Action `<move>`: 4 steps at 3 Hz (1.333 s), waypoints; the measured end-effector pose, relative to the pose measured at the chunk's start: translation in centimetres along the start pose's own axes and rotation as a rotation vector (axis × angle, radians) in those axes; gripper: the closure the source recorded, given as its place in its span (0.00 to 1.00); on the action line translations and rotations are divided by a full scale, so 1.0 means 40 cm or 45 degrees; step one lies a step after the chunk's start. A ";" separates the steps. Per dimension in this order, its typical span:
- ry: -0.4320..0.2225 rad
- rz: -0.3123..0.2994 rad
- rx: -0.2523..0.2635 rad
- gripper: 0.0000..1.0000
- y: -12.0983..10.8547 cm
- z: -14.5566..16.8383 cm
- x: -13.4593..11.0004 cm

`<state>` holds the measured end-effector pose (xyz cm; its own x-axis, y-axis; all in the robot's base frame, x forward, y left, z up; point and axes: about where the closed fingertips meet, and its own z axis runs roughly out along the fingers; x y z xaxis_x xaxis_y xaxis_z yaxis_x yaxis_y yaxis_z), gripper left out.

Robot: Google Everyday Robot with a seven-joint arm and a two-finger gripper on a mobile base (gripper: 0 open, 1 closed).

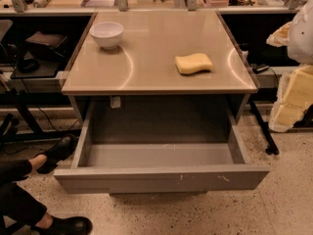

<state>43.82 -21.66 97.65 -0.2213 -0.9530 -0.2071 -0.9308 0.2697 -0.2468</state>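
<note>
At the right edge, gripper [300, 33], cut off, state impossible to tell; well to its left on the table [146, 67], sponge [193, 63]; farther left, bowl [107, 34].

One desk [146, 77] stands here, with one drawer [161, 177] pulled open under it. On the desk lie two things: one white bowl [107, 34] and one yellow sponge [193, 63]. One claw [293, 102] shows at the right edge, beside the desk and well apart from the sponge. Two black shoes [59, 151] show at the lower left, on the floor.
</note>
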 end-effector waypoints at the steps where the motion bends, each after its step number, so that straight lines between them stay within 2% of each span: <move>1: 0.000 0.000 0.000 0.00 0.000 0.000 0.000; 2: -0.038 -0.014 0.012 0.00 -0.051 0.011 -0.018; 3: -0.108 -0.042 0.026 0.00 -0.158 0.052 -0.067; 4: -0.224 -0.034 0.048 0.00 -0.274 0.105 -0.113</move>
<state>56.25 -19.73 97.32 -0.1392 -0.9220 -0.3614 -0.9233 0.2527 -0.2891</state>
